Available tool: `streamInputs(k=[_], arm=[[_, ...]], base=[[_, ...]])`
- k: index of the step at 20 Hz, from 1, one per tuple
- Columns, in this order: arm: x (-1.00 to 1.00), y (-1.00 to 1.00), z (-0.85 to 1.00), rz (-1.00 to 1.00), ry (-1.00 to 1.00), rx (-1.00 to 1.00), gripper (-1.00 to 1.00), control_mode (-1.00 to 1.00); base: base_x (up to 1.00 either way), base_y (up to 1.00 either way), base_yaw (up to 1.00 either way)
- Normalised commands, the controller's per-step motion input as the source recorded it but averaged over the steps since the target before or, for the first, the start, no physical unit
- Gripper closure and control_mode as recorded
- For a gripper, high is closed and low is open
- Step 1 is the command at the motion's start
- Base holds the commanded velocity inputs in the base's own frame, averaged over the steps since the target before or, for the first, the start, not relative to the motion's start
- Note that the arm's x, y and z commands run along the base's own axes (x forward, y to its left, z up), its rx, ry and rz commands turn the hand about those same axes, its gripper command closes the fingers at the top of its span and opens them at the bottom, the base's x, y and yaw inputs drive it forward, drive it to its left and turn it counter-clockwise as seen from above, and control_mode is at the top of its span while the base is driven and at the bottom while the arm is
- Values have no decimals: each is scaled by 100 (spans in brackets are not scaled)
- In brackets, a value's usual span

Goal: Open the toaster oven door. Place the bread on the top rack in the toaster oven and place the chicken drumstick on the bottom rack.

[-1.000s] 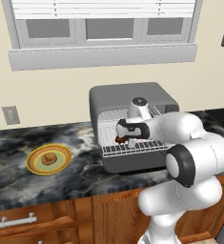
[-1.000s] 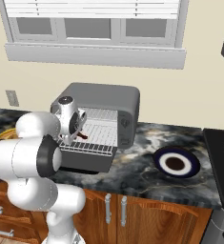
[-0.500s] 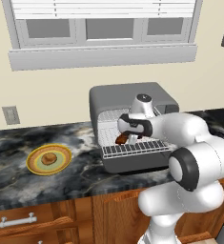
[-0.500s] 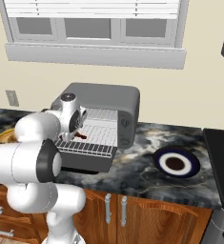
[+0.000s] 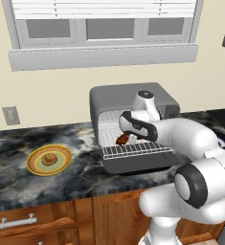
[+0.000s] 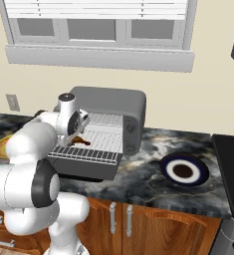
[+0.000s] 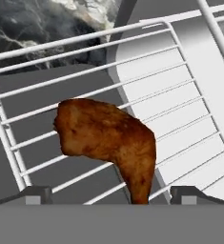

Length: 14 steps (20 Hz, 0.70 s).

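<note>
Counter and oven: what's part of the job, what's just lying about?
Job:
toaster oven
toaster oven door, open
chicken drumstick, on a rack
bread, on the yellow plate

Lying about:
blue-rimmed plate
wall outlet

chicken drumstick (image 7: 108,143): narrow end cut off at hand view's bottom, between the fingertips
toaster oven (image 5: 128,103): arm hides much of its inside
bread (image 5: 49,159): too small for detail

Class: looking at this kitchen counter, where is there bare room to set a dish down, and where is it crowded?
Bare counter lies between the yellow plate and the toaster oven door; more between toaster oven and blue plate. Crowded: the oven mouth, with claw and chicken drumstick.
</note>
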Motion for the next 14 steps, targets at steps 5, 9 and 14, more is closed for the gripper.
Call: streamInputs(k=[5, 9, 14], arm=[[-33, 3, 20, -39, 15, 5, -100, -100], [-36, 0, 18, -40, 16, 9, -100, -100], [-33, 0, 10, -38, 18, 15, -100, -100]], base=[[0, 0, 0], [0, 0, 0], [0, 0, 0]])
